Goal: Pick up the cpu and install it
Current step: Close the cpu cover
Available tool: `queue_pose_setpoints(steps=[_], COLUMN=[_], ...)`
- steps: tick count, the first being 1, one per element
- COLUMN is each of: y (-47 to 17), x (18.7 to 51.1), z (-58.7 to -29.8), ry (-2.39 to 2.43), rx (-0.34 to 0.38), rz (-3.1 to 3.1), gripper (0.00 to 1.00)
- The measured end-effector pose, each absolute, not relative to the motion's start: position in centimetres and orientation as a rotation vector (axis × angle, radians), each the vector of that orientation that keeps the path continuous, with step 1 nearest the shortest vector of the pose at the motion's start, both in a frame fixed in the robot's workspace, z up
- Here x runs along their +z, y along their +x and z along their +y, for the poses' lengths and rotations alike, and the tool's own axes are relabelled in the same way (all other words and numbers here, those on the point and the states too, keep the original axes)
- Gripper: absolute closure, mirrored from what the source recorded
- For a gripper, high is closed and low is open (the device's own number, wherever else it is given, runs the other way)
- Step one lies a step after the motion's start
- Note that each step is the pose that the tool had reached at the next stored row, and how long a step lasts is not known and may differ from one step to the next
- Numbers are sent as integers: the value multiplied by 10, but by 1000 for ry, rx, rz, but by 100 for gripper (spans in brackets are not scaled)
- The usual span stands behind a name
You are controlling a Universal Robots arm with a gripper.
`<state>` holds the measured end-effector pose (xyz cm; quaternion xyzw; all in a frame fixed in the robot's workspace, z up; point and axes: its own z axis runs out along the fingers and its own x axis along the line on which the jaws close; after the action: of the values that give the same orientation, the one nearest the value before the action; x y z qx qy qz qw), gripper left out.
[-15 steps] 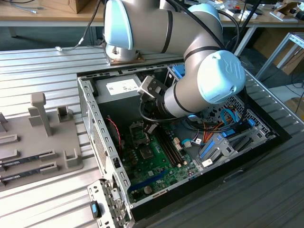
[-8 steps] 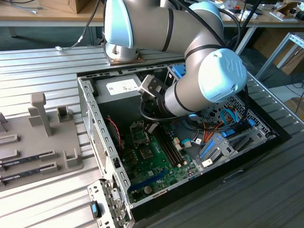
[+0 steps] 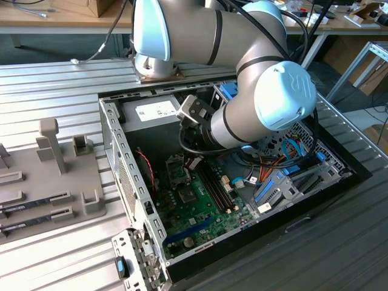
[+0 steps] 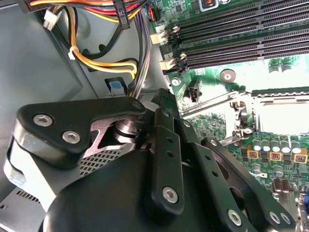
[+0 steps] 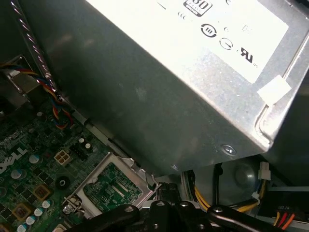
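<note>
Gripper [image 4: 154,121]: black linkages close up in both wrist views, low inside the computer case [image 3: 115,151]. It is shut; cannot tell whether it has hold of anything thin. Cannot tell where the cpu is either; the gripper is shut too far to be carrying it.

Just beside the gripper is the socket [image 4: 282,116], with a metal frame and lever around it. In the first wrist view its middle reads as a green contact field with no silvery top on it, so I judge it unfilled. In the second wrist view that patch is washed out pale. The long dark memory slots [image 4: 231,41] are near the socket, and the grey power supply [image 5: 159,92] looms close over it.

In the exterior view the arm [image 3: 267,91] sits upper centre to right of frame, its wrist reaching down over the motherboard [image 3: 200,200] at mid-frame. A grey tray [image 3: 79,182] at the exterior view's left, well apart from the gripper, holds memory sticks [image 3: 36,203].

Step, judged: the install leg at the socket, not the pickup. Seating would call for the chip flat, square to the socket, with a gentle descent clear of the lever.
</note>
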<state>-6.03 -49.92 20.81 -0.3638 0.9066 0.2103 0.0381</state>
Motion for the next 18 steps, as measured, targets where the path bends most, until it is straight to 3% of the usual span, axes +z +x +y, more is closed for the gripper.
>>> queue_pose_setpoints(steps=[18], y=[-61], x=[212], z=[-512], ry=[-1112], rx=[676], rz=[2766], gripper=[89])
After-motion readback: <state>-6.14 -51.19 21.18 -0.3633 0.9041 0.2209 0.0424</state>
